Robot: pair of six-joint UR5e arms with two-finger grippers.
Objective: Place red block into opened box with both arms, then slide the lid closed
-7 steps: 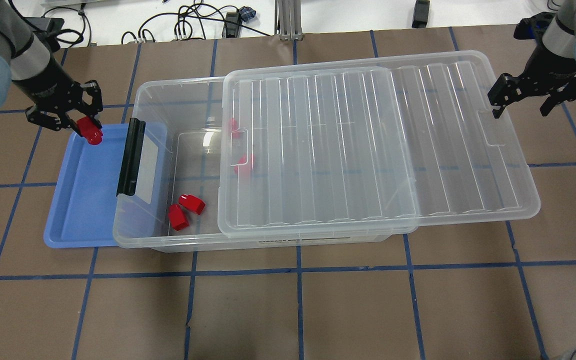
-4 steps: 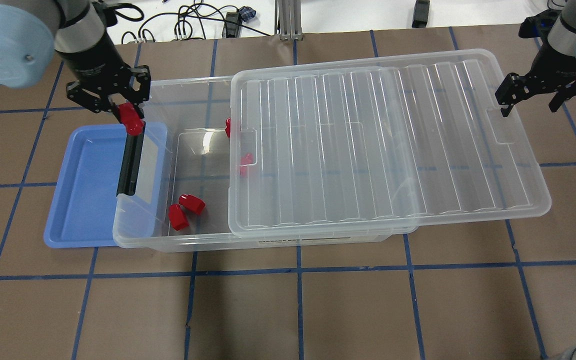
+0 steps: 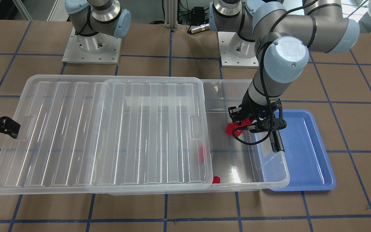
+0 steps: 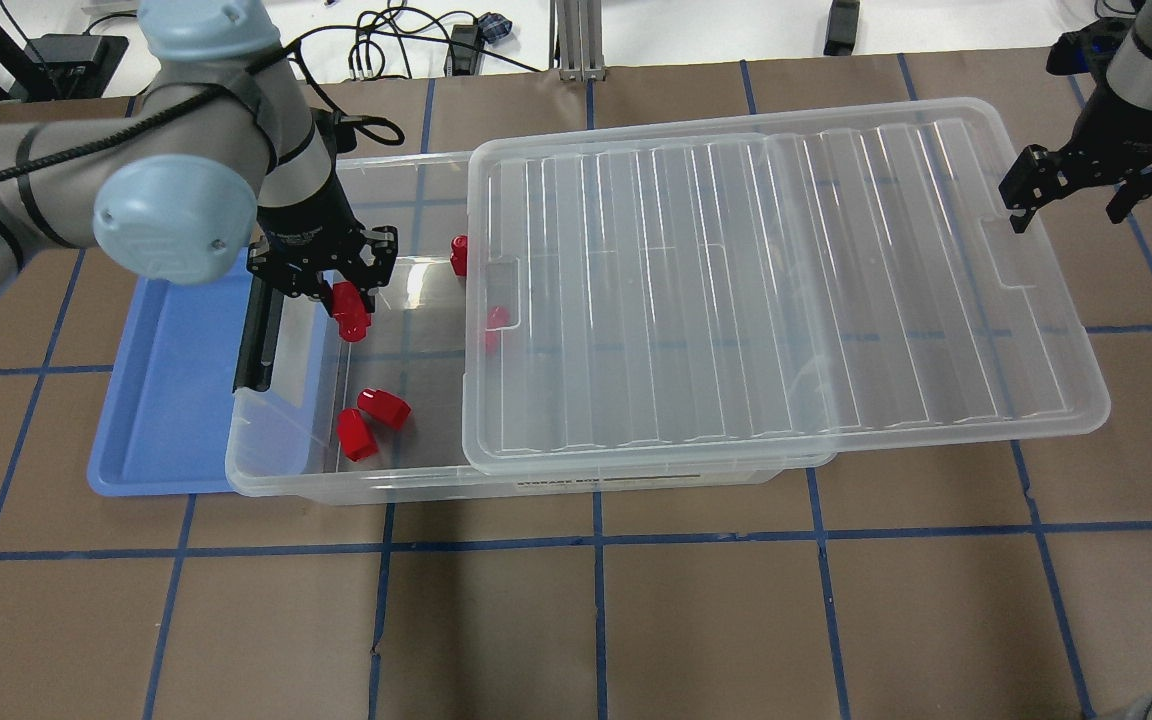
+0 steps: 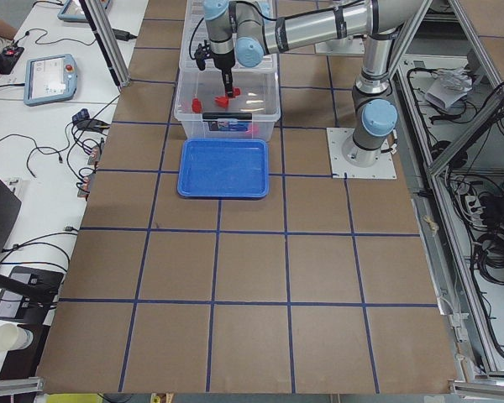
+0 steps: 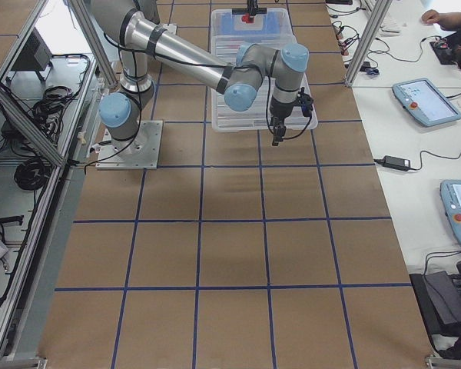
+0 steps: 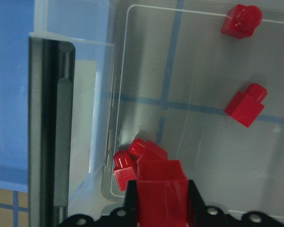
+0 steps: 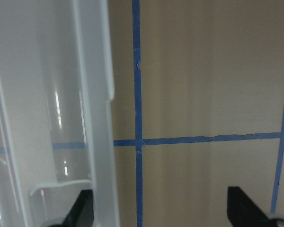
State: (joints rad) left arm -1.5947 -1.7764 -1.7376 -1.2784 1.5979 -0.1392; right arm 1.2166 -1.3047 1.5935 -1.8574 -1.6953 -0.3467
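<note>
My left gripper [image 4: 336,298] is shut on a red block [image 4: 348,311] and hangs over the uncovered left end of the clear box [image 4: 386,484]. The left wrist view shows that block [image 7: 161,188] between the fingers, above the box floor. Other red blocks [image 4: 371,420] lie inside; one [image 4: 494,325] sits half under the lid's edge. The ribbed clear lid [image 4: 786,280] rests on the box, slid to the right and overhanging its right end. My right gripper [image 4: 1076,198] is open at the lid's right short side, one finger [image 8: 83,210] by the tab recess.
A shallow blue tray [image 4: 166,400] lies against the box's left end, under the black bar latch [image 4: 258,330]. Brown table with blue tape lines surrounds the box. Cables lie along the far edge.
My left gripper carried the red block rightwards from above the blue tray to above the open part of the box. The lid slid a little further right, and the right gripper shifted with it.
</note>
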